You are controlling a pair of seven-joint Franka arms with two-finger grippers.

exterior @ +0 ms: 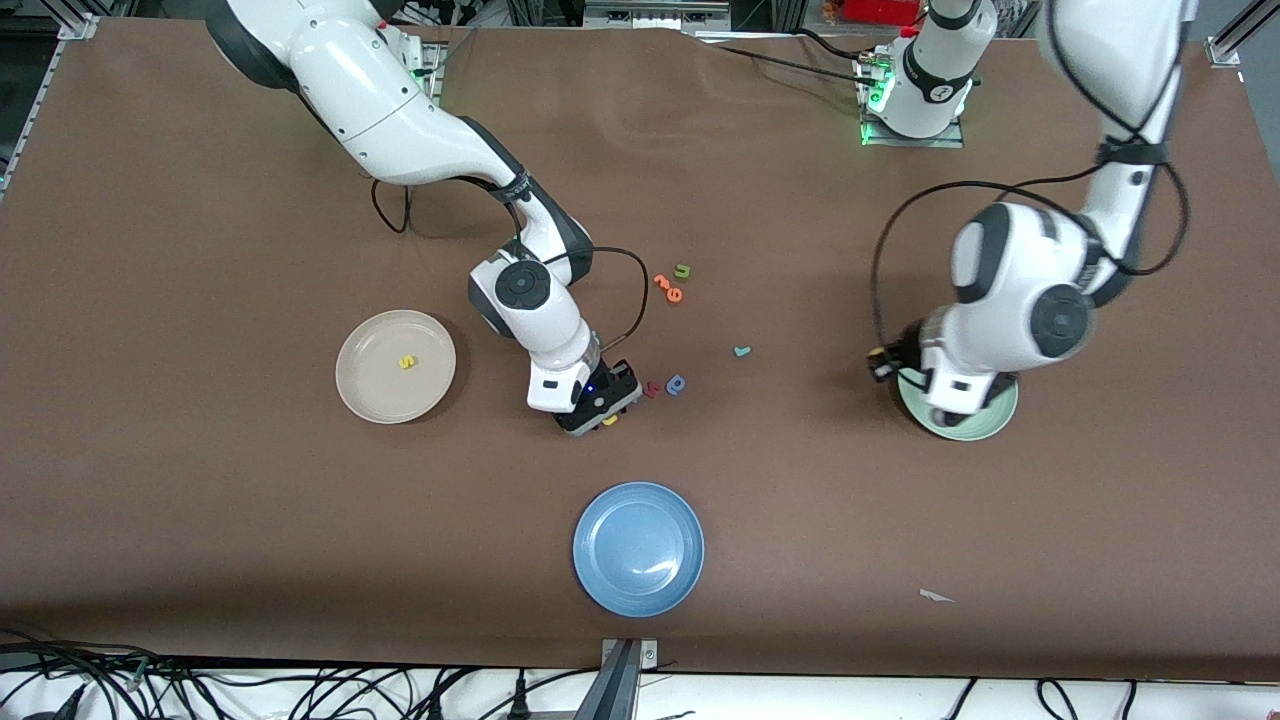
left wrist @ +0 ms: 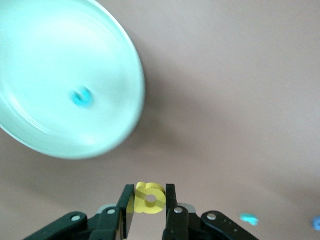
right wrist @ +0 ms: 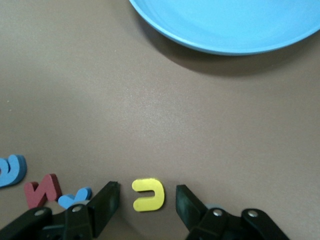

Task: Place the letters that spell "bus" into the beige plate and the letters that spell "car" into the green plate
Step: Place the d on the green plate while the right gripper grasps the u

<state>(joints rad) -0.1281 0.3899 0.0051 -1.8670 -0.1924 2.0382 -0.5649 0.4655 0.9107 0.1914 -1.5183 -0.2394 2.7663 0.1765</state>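
My left gripper [left wrist: 149,201] is shut on the yellow "a" [left wrist: 156,196] and holds it in the air beside the green plate [left wrist: 60,75], where a teal "c" [left wrist: 81,96] lies. The plate's rim [exterior: 988,424] shows under the left hand. My right gripper [right wrist: 146,192] is down at the table, open, its fingers on either side of the flat yellow "u" [right wrist: 148,195] with a gap on each side. In the beige plate [exterior: 360,385] lies the yellow "s" [exterior: 406,362]. The teal "r" [exterior: 741,351] lies on the table between the two arms.
A blue plate [exterior: 638,548] sits near the front camera. A red letter [exterior: 651,389] and a blue "a" [exterior: 676,384] lie beside the right gripper; another blue letter [right wrist: 75,197] is half hidden by its finger. Orange letters [exterior: 668,288] and a green "u" [exterior: 682,270] lie farther back.
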